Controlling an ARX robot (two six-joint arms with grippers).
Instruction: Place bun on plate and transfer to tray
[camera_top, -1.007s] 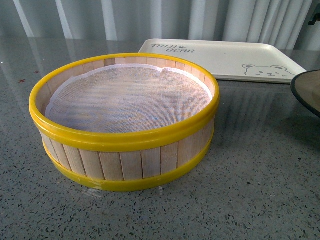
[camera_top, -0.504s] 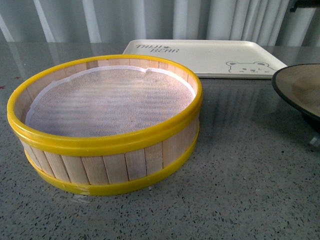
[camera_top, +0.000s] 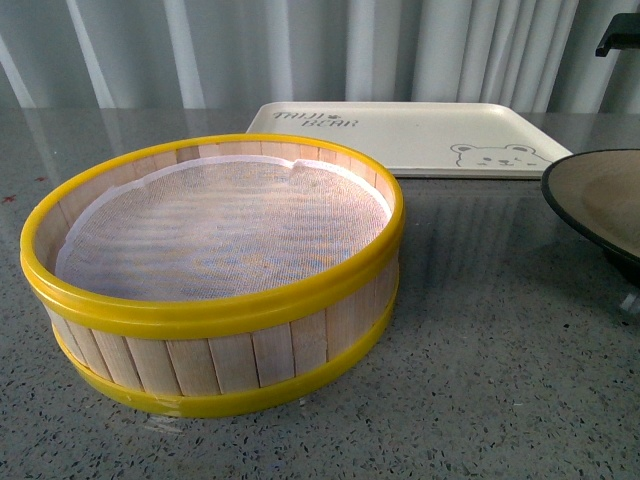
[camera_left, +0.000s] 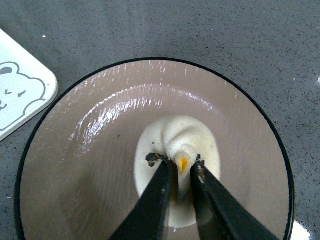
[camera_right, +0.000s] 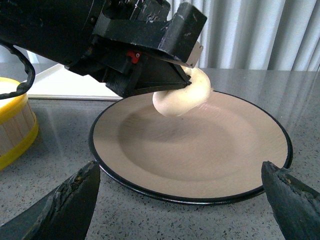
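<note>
A grey speckled tabletop is seen before a pale pleated curtain. The bun is pinched at its yellow-dotted peak by the closed left fingers and held just above the middle of the plate. The right fingers are spread wide near the plate's rim, nothing gripped. The tray is seen behind, with the mesh-lined steamer basket in front of it.
</note>
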